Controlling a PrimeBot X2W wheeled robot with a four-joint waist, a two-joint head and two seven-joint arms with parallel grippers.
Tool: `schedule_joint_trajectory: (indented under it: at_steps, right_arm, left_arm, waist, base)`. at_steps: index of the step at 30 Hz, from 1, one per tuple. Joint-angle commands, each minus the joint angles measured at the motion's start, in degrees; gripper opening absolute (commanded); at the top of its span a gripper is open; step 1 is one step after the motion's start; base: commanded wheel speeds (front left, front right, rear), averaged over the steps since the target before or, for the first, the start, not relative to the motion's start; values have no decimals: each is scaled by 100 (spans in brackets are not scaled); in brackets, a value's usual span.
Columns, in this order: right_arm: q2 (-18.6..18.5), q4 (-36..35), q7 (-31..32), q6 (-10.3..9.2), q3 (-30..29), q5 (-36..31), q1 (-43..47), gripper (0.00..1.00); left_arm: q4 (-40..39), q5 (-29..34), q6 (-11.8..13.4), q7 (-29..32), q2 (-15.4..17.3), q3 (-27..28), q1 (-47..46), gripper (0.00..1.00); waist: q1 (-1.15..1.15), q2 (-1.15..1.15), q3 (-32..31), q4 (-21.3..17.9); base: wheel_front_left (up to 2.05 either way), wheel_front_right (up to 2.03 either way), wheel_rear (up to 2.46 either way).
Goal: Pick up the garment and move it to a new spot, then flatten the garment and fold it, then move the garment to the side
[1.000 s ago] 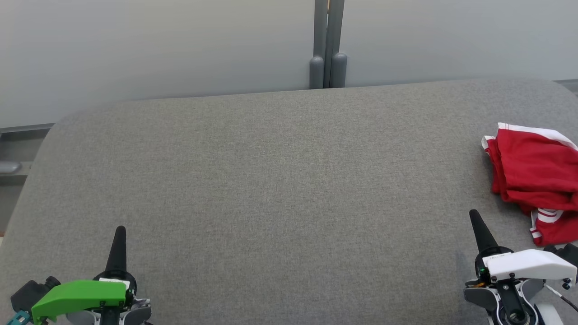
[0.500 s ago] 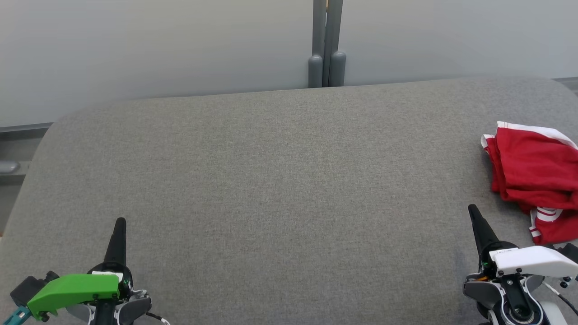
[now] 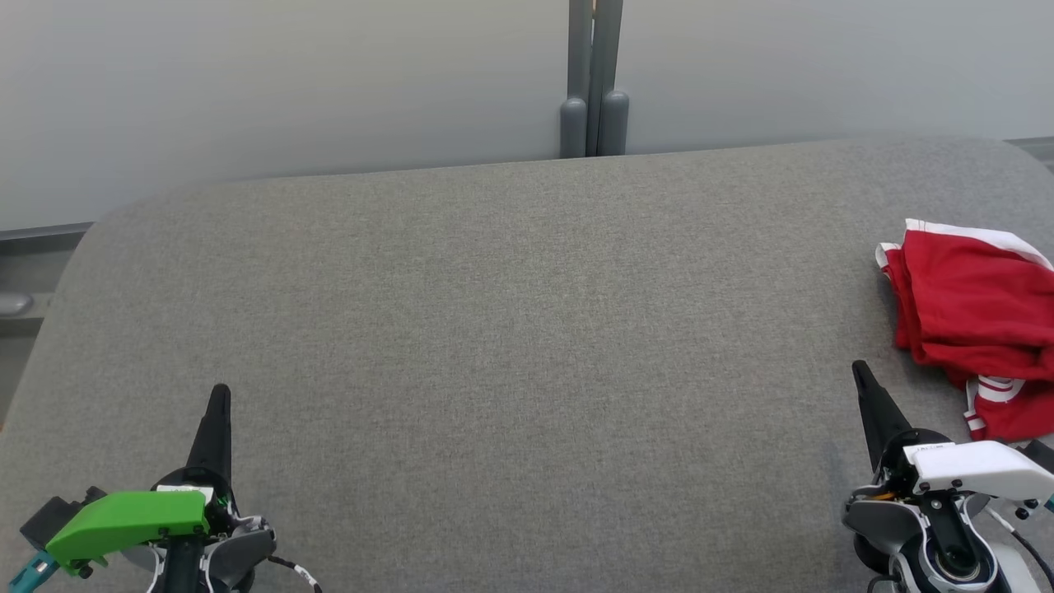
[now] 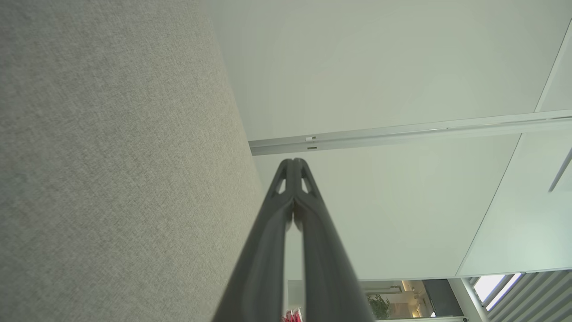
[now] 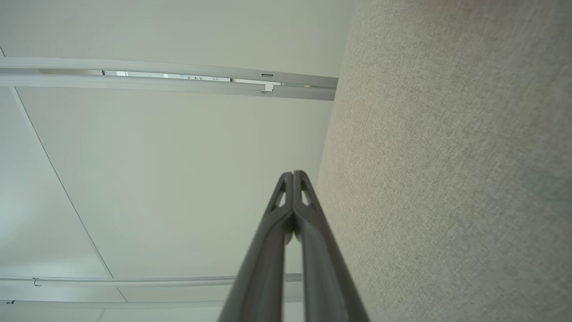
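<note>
I see the red garment (image 3: 976,317) bunched at the right edge of the grey fabric surface (image 3: 527,329). My left gripper (image 3: 219,397) hovers near its front left corner and my right gripper (image 3: 861,372) near the front right, just beside the garment. Both have their fingers pressed together, empty.

Right part of the red garment (image 3: 976,317) beyond the head view's right edge.

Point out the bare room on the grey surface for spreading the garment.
The whole middle of the grey surface is bare, from the left gripper across to the right gripper and back to the far edge. Crowded only at the right edge, where the garment lies.
</note>
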Motion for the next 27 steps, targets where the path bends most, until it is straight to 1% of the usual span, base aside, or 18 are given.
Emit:
schedule_joint_trajectory:
  at_steps: [1,13,27]
  right_arm:
    - [-13,-38,42,3,-10,99,-49,0]
    - [-8,-64,161,2,-21,624,-106,0]
    - [-9,-59,148,2,-19,611,-99,0]
  left_arm:
    - [-25,-118,-20,26,3,33,-108,0]
    - [-37,-540,-22,154,-14,55,-186,0]
    - [-36,-515,-22,145,-13,53,-176,0]
  waist:
    - [0,0,1,-1]
    - [0,0,20,-17]
    - [0,0,21,-17]
  base:
    - [0,0,0]
    - [0,0,0]
    - [0,0,0]
